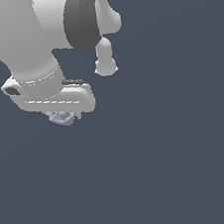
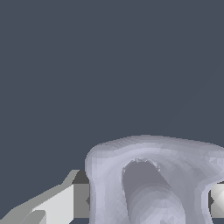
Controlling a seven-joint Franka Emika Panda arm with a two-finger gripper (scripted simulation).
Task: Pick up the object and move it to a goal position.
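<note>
Peeking out from beneath the white hand [image 1: 64, 115], the object [image 1: 63, 118] showed as a small pale lilac-grey lump, smooth and matte, tucked right under the hand's lower edge toward the exterior view's left. Only a little of it was visible there; the rest was covered by the hand's broad white body. It was far smaller than the hand above it.

From the wrist view the object [image 2: 153, 179] filled much of the near field: a rounded, lumpy piece with a deep hollow in its middle and a thick pale rim arching over that hollow. One finger [image 2: 59, 205] of the hand, white with a grey pad, pressed against one flank of it, and a sliver of the other finger [image 2: 217, 200] touched the opposite flank. So the hand was clamped on the object, one finger at each side, with the piece sitting between them.

Above the hand, the arm [image 1: 24, 40] rose as a thick white column toward the exterior view's upper left, with a dark grey band at the joint [image 1: 81, 18] and a smaller white rounded link [image 1: 105, 60] hanging beside it, apart from the hand.

Everything stood against a flat slate-blue surface [image 1: 181, 165] with no marks on it. I could not tell from either view whether the object rested on that surface or hung clear of it.
</note>
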